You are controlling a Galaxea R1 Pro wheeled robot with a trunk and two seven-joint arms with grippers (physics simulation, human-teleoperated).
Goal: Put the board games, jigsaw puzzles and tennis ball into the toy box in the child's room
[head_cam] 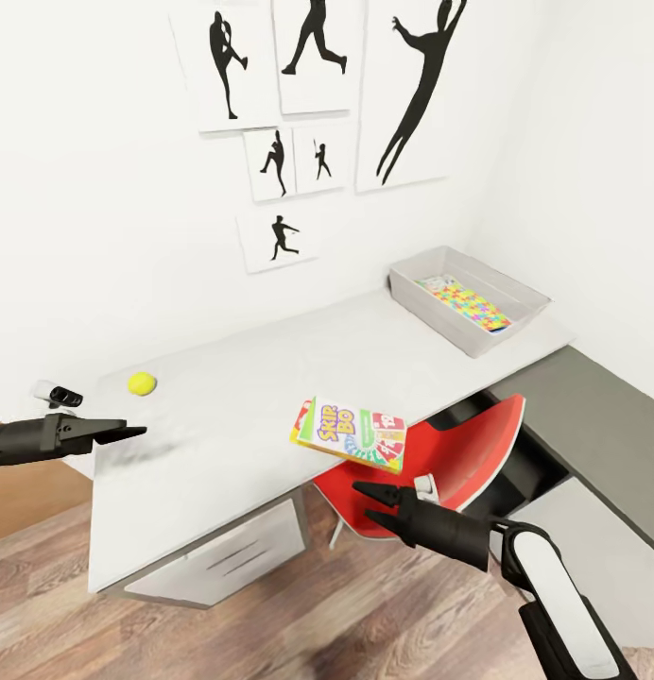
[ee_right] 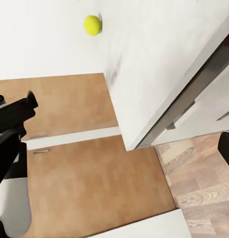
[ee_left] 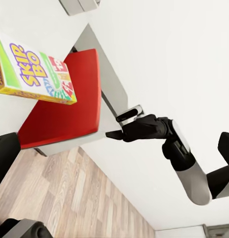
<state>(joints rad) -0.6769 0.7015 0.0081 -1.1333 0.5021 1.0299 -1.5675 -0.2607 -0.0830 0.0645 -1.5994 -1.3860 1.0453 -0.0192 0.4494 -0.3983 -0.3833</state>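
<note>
A green-yellow-red board game point(head_cam: 351, 434) marked "SKIP-BO" lies at the table's point(head_cam: 270, 378) front edge, jutting out over a red chair; it also appears in the left wrist view point(ee_left: 35, 69). The tennis ball point(head_cam: 141, 382) point(ee_right: 92, 25) rests near the table's left end. At the far right end stands the grey toy box point(head_cam: 516, 288) with a jigsaw puzzle point(head_cam: 462, 302) inside. My left gripper point(head_cam: 138, 433) hovers open and empty just in front of the ball. My right gripper point(head_cam: 365, 501) point(ee_left: 113, 134) is open and empty, below and in front of the SKIP-BO box.
A red chair point(head_cam: 464, 463) point(ee_left: 59, 111) sits tucked under the table beside my right gripper. The white drawer unit point(head_cam: 232, 557) hangs under the table's left part. A dark grey surface point(head_cam: 592, 416) runs along the right wall. Wood-plank floor point(head_cam: 176, 623) lies in front.
</note>
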